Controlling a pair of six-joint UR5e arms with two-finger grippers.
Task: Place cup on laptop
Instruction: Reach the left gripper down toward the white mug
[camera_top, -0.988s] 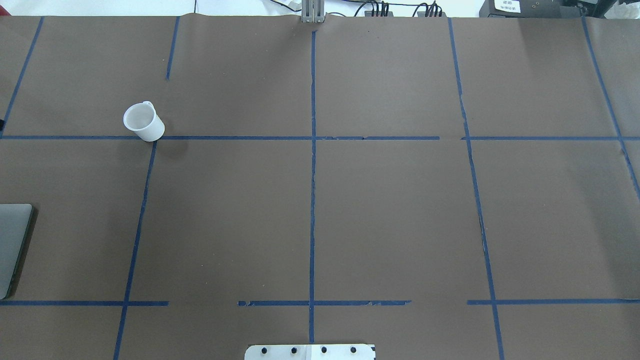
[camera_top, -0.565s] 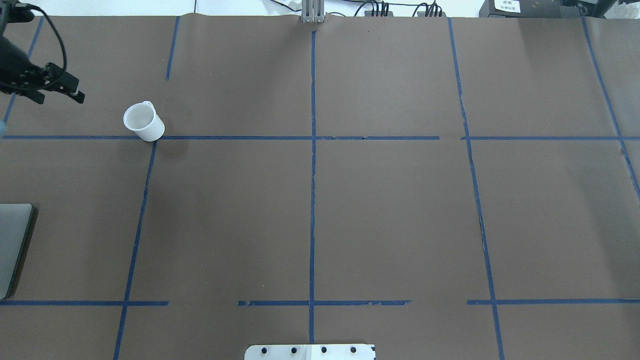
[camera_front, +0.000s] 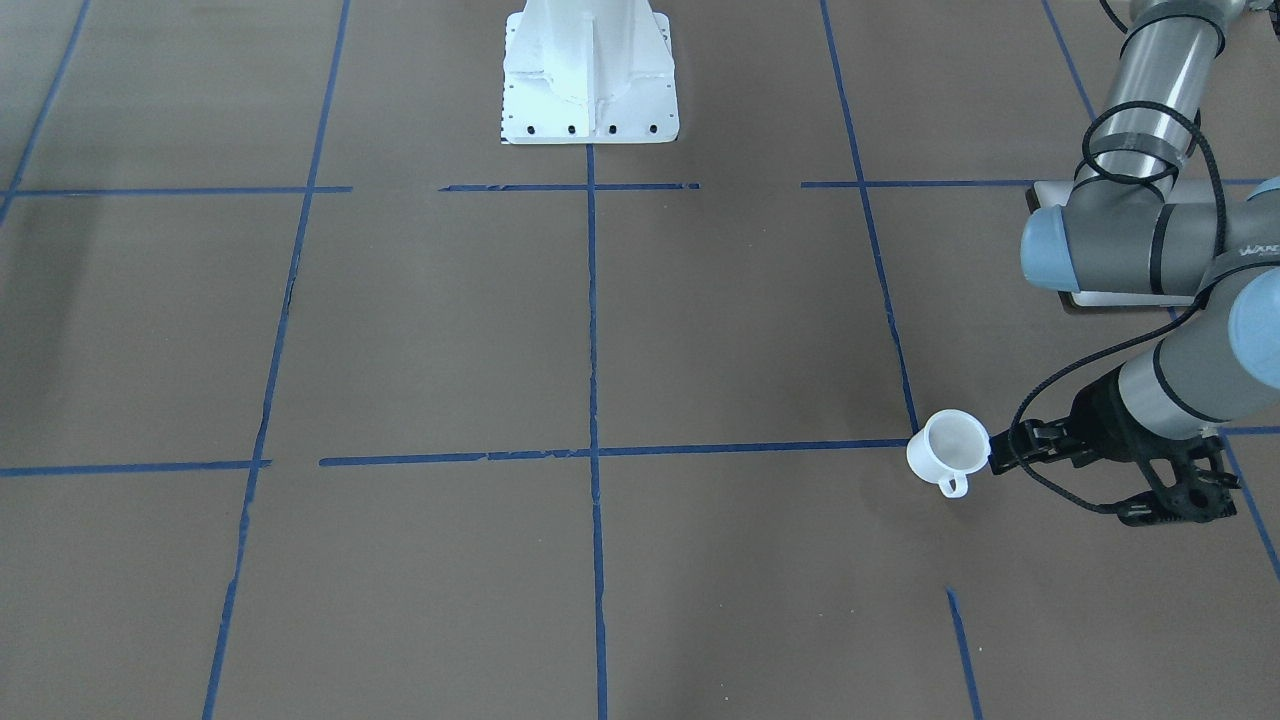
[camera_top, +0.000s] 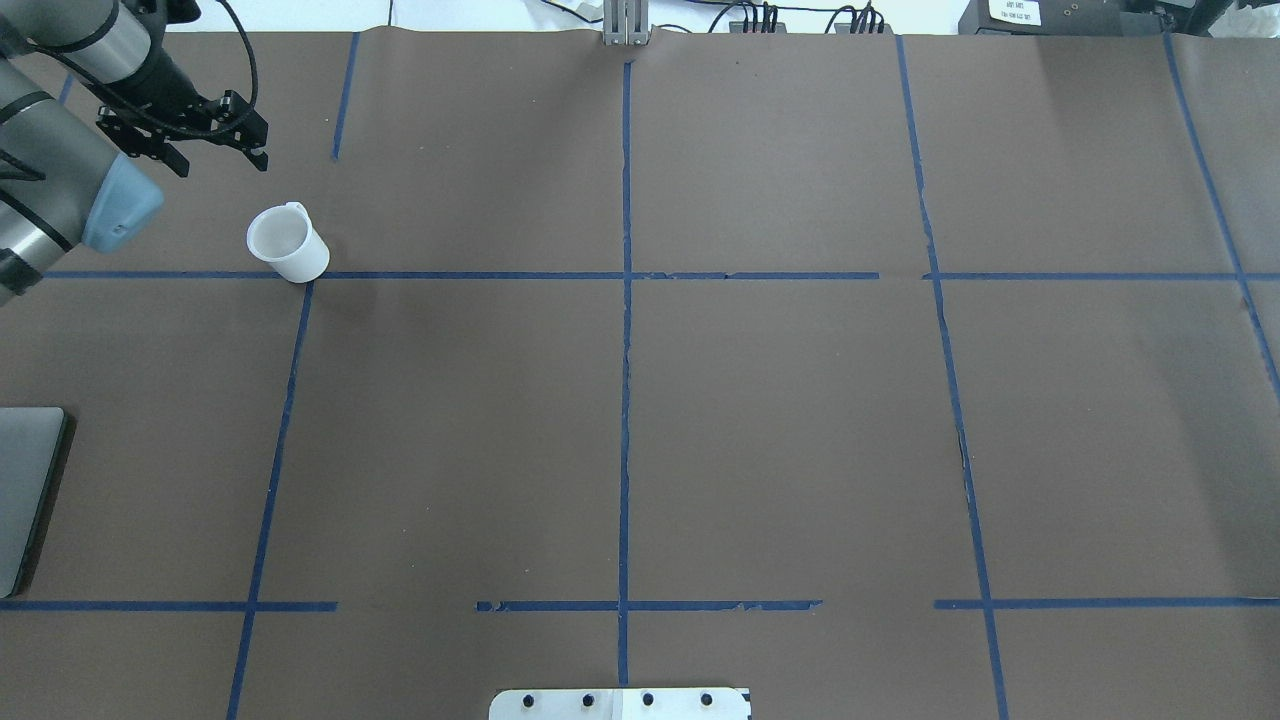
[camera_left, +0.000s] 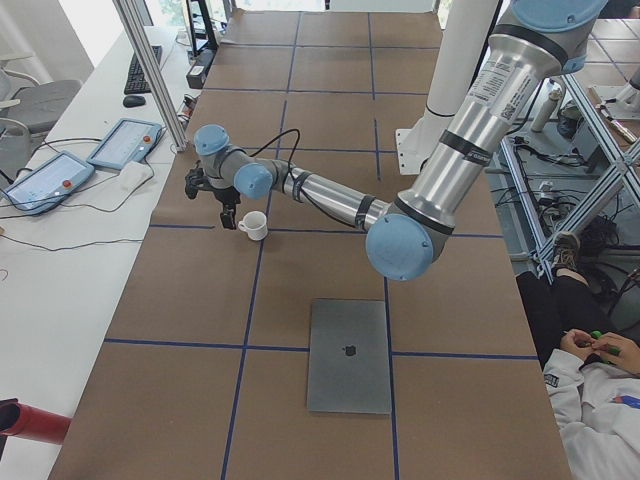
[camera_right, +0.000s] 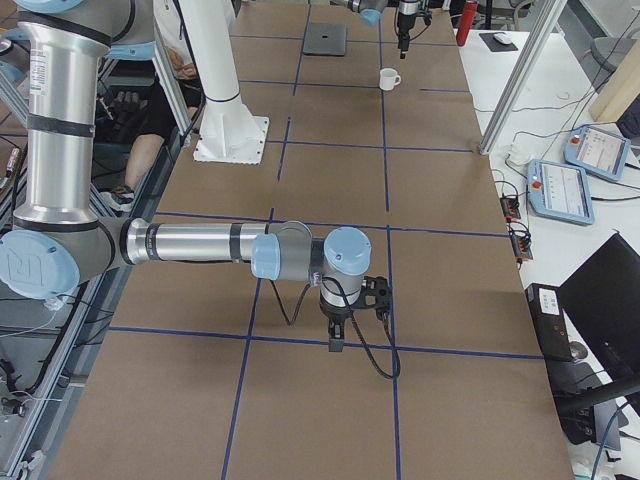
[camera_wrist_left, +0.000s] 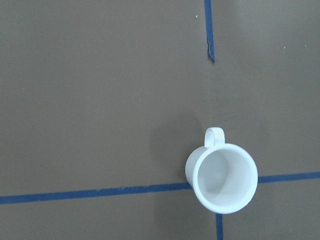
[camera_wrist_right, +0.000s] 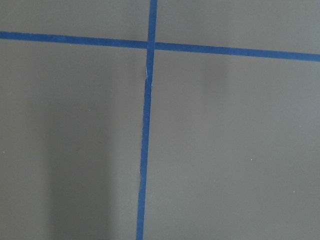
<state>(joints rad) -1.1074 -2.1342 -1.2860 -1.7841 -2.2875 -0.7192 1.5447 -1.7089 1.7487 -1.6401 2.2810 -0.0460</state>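
The left gripper (camera_top: 222, 160) hangs over the brown-papered table (camera_top: 780, 420) with its jaws spread wide, holding nothing. The cup (camera_top: 288, 245) stands upright just beside it, on the robot's side of the fingers and outside their gap. In the front-facing view one fingertip (camera_front: 998, 463) lies right next to the cup's rim (whether they touch I cannot tell). The cup's handle is on the side away from the robot, and its foot sits at a crossing of blue tape lines (camera_top: 450, 275). The laptop (camera_left: 349, 355) lies flat and closed, well apart from that gripper, back toward the robot's edge of the table. The right gripper (camera_right: 338, 340) points down at the paper, far from cup and laptop. Whether its jaws are wide or narrow I cannot tell.
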